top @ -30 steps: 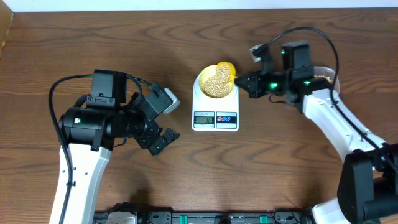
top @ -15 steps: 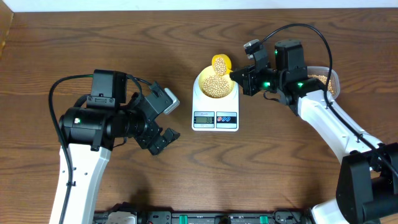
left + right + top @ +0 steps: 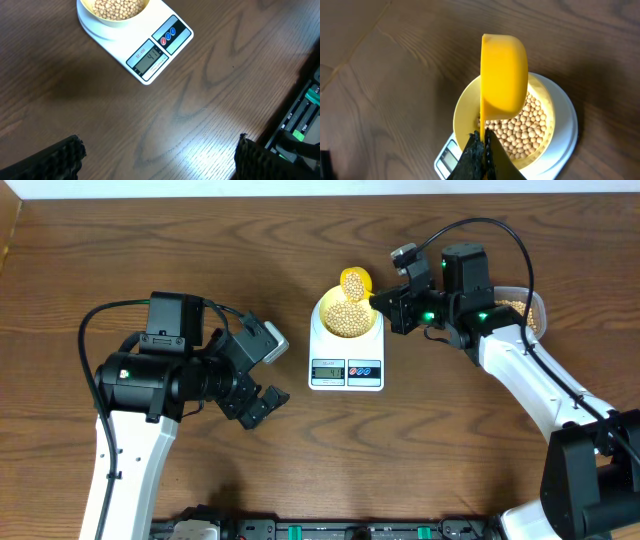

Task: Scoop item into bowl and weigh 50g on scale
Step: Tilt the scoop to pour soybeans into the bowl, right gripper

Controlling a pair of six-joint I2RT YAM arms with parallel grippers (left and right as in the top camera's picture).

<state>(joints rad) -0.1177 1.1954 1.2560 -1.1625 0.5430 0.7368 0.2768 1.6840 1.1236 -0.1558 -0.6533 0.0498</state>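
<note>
The right gripper has its fingers pinched tight on the thin handle of a bright yellow scoop. The scoop is turned on edge above the far rim of the pale-yellow bowl. The bowl sits on the round platform of the white scale and is heaped with tan beans.

In the left wrist view the LCD display appears to read 41, though the digits are small. The fine print above it is too small to read. Beside the display are 3 round buttons, 1 red and 2 blue.

The left gripper hangs over the bare wooden table to the left of the scale. Its 2 fingers are spread wide with nothing between them.

Behind the right arm a clear tub holds more beans, partly hidden.
</note>
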